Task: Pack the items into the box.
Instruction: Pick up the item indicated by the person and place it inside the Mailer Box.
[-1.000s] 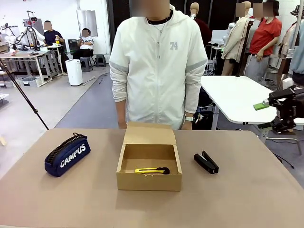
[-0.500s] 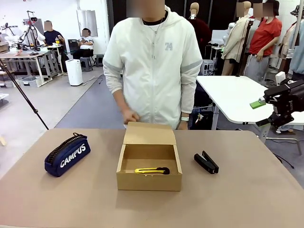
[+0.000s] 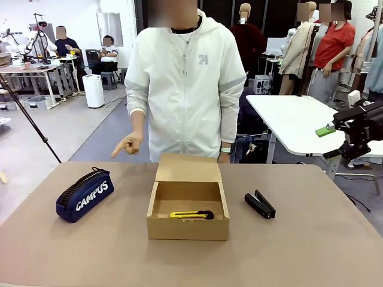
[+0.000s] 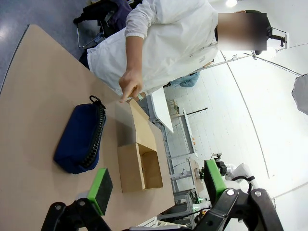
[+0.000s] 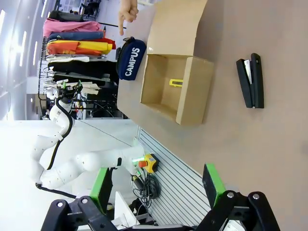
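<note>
The brown cardboard box (image 3: 188, 228) stands open mid-table (image 3: 311, 251), lid flap up at the back, the yellow stick (image 3: 190, 214) lying inside near its front wall. The navy pouch (image 3: 85, 194) lettered "CAMPUS" lies left of it, the black stapler (image 3: 260, 204) right. The person, "74" on the white jacket, points a hand (image 3: 128, 145) downward. The left gripper (image 4: 157, 185) and right gripper (image 5: 156, 185) both have fingers spread apart, holding nothing
</note>
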Available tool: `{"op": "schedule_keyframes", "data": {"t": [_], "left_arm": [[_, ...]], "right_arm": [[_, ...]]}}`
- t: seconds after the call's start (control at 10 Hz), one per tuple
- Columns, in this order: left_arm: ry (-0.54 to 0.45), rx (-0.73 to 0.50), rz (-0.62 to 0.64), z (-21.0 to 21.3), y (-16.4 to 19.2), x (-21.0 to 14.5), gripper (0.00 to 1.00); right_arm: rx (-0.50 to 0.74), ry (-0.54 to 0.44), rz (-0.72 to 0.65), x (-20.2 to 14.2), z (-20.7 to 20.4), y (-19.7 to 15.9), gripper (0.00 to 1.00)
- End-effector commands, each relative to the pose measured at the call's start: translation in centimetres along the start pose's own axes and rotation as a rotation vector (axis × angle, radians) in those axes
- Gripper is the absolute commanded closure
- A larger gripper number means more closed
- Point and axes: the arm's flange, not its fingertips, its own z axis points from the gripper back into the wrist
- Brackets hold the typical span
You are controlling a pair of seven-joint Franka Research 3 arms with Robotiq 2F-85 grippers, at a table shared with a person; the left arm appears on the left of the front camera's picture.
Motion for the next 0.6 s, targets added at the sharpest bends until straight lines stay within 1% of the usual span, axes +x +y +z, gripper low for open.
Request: {"op": "schedule_keyframes", "data": {"t": [0.0, 0.5], "left_arm": [[-0.011, -0.016, 0.001, -0.04, -0.36, 0.07, 0.0], [-0.011, -0.016, 0.001, -0.04, -0.36, 0.07, 0.0]], "right_arm": [[0.001, 0.015, -0.006, 0.07, 0.21, 0.26, 0.0], [0.001, 0.015, -0.006, 0.07, 0.21, 0.26, 0.0]]}}
